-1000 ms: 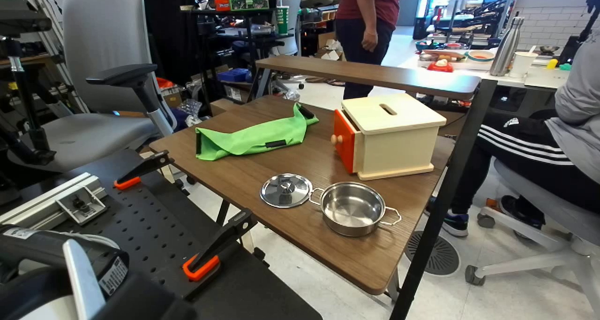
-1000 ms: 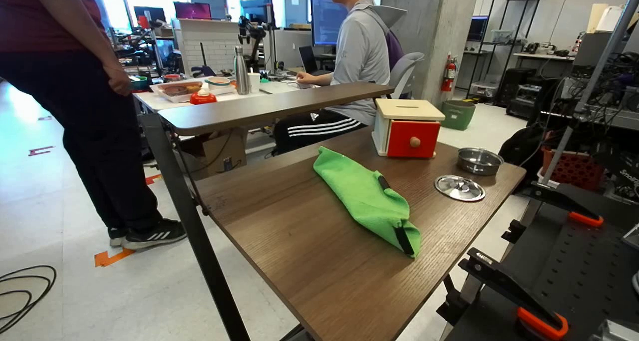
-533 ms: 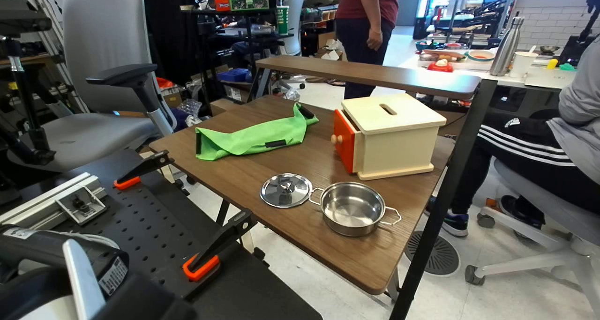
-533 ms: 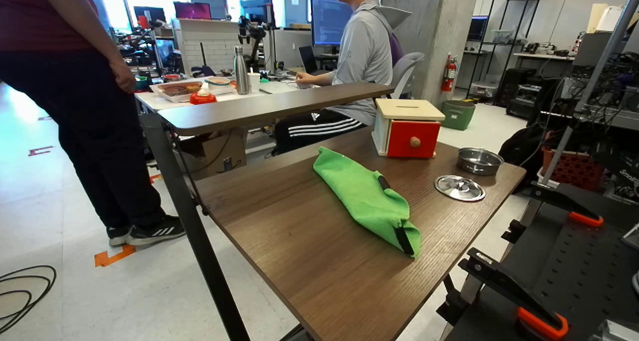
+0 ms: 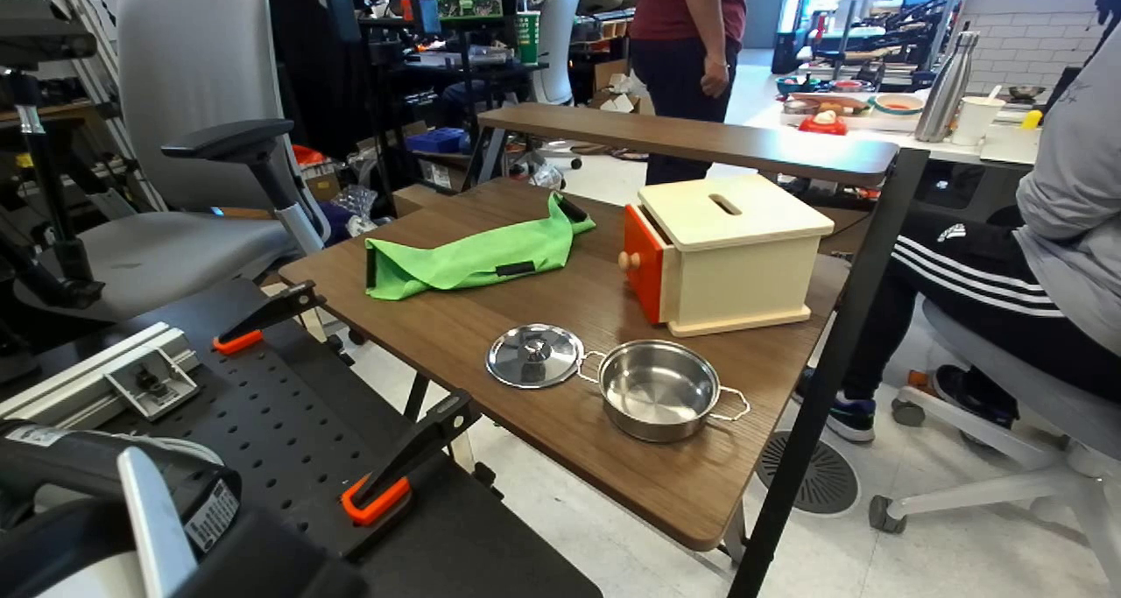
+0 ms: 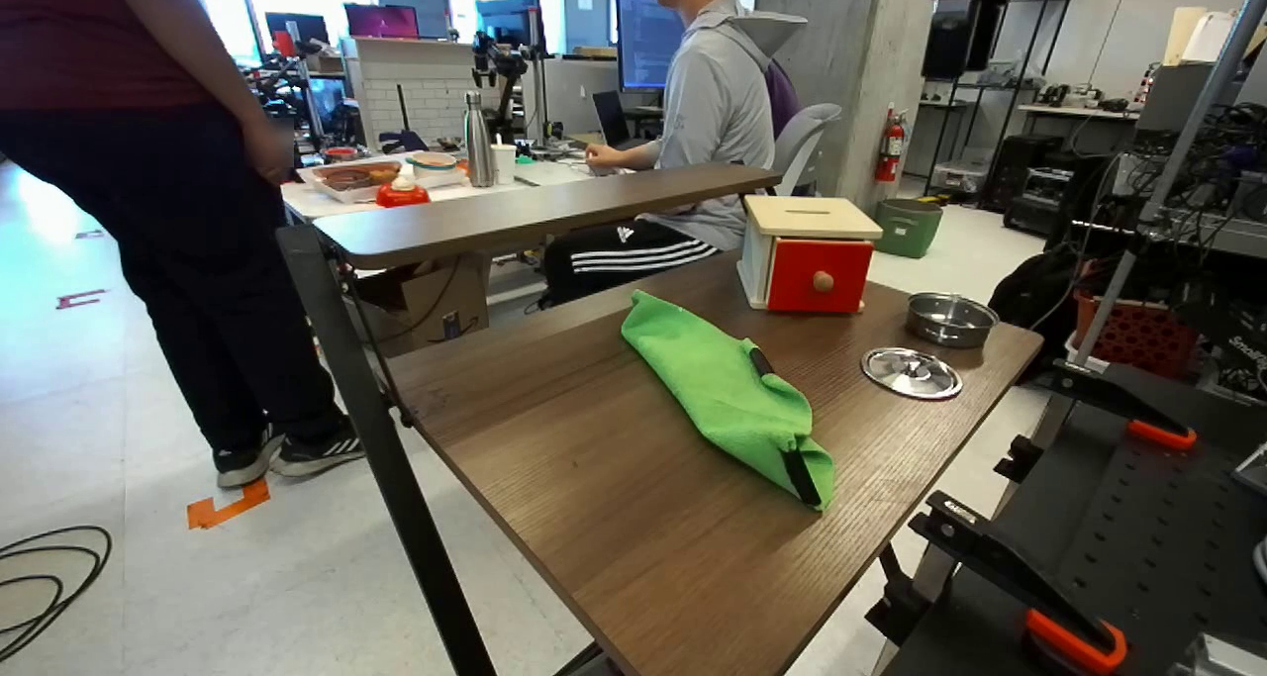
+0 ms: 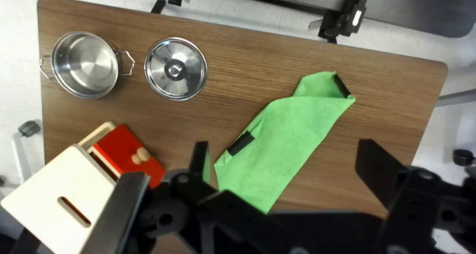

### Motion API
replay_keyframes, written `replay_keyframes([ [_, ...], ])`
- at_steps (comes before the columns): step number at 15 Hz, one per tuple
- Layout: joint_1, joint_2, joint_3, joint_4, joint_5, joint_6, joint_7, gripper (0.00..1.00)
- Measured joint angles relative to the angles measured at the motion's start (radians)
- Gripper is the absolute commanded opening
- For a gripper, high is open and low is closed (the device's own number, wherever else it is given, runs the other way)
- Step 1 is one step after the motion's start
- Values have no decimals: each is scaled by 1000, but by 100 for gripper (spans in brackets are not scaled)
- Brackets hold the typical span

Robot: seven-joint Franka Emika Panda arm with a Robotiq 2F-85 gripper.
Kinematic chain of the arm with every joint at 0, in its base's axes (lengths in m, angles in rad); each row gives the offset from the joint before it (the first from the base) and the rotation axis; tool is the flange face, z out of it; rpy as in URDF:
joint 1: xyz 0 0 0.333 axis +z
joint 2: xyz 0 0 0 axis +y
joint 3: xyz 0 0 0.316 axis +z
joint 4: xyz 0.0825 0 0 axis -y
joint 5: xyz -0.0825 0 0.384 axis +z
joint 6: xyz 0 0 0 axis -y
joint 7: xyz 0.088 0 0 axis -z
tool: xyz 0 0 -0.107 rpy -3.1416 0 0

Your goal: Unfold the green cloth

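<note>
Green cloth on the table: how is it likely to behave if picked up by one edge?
The green cloth will probably sag, since it lies in soft folds. It is likely light, its edges looking thin. A black patch at its edge may flex less, looking straighter than the creases around it.

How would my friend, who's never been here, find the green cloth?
Find the brown table holding a wooden box. Near that box lies a creased, folded cloth. Unlike the box, pot and lid, it is lime-green fabric with black strips.
</note>
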Motion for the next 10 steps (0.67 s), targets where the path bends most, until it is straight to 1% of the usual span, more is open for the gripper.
replay_keyframes([
  [2,-2,22,0,-29,-13,97,0,100],
  [4,-3,51,-2,-45,-16,170,0,100],
  [7,-6,111,-8,-44,-16,219,0,100],
  [10,-9,182,-19,-22,11,226,19,100],
])
